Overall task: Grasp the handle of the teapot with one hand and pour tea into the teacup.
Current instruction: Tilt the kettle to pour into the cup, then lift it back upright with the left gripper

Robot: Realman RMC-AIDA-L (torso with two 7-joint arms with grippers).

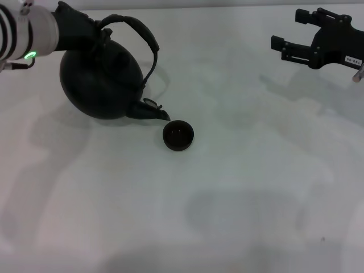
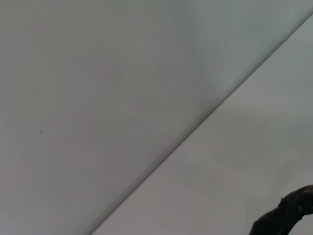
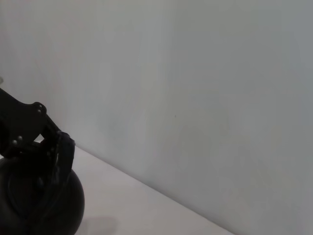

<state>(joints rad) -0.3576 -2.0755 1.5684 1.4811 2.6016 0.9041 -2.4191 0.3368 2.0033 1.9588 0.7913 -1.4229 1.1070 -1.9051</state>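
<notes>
While the left gripper (image 1: pixel 94 27) clasps the handle (image 1: pixel 142 34), the teapot (image 1: pixel 101 85) hangs tilted over the white table (image 1: pixel 256 187), its spout (image 1: pixel 153 111) dipping toward the teacup (image 1: pixel 178 135), which sits just beside and below the spout tip. Well apart, the right gripper (image 1: pixel 291 31) hovers at the far right, fingers spread, with nothing lying between it and the cup
</notes>
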